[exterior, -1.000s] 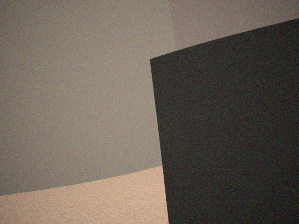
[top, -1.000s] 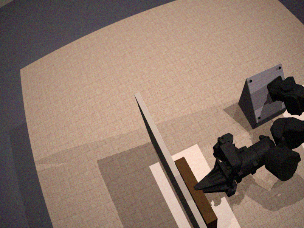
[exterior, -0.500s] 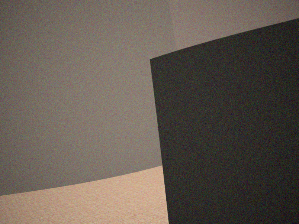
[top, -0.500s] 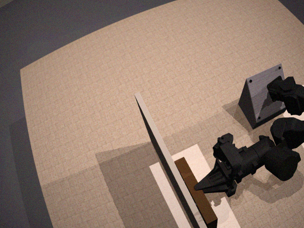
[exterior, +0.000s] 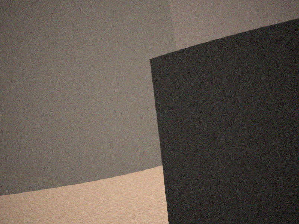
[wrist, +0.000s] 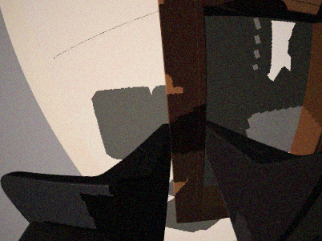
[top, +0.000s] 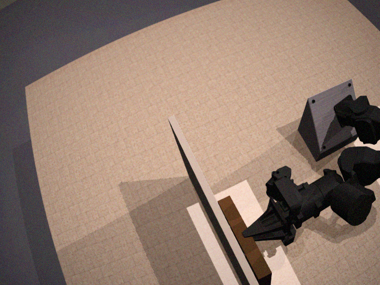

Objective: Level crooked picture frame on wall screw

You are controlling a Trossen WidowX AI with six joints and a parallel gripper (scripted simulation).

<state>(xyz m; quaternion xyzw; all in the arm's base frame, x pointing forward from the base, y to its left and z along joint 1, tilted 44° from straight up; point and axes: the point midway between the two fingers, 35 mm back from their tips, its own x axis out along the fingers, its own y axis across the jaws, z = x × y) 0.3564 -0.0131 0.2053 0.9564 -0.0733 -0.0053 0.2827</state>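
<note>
The brown picture frame (top: 230, 211) (wrist: 182, 59) is against the front of the upright wall panel (top: 202, 180) (exterior: 224, 121) (wrist: 92, 23). My gripper (top: 244, 234) (wrist: 185, 129) is shut on the frame's top bar, near its middle, with one finger outside the bar and the other inside the opening. The top view shows the frame from above, and the exterior view shows only the panel's dark back. The screw and notched strip are hidden. The frame's upper left corner shows between the fingers in the wrist view. I cannot tell whether the frame is level.
The panel stands over a white base (top: 211, 236) on the table (top: 126, 107). A grey wedge-shaped block (top: 326, 120) with dark bolts stands behind the gripper, beside the arm (top: 351, 202). A thin dark line (wrist: 105, 32) runs across the panel outside the frame.
</note>
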